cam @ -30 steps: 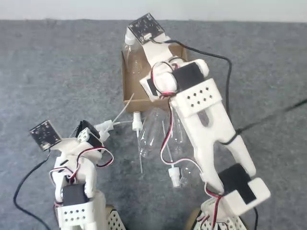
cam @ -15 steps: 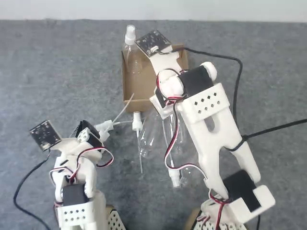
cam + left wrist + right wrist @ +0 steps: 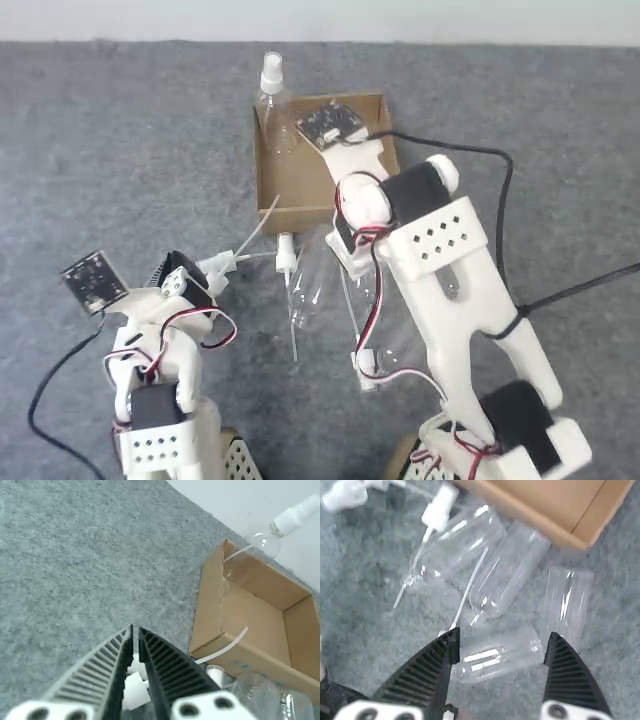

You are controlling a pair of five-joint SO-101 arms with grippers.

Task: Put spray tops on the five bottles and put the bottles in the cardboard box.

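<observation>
Four bottles point(image 3: 510, 567) lie on the carpet point(image 3: 120, 150) before the box point(image 3: 300, 213); a fifth stands capped inside. The right gripper point(image 3: 503, 636), spread wide, hangs over one lying bottle whose long axis runs finger to finger. The left gripper point(image 3: 136, 629) is shut and empty.

— How is the left arm point(image 3: 160, 350) sitting?
— Folded low near its base, with the left pincer point(image 3: 136, 628) closed on nothing.
— And the right arm point(image 3: 440, 270)?
— Stretched forward, with the right pincer point(image 3: 503, 636) spread wide and pointing down at the tabletop.
</observation>
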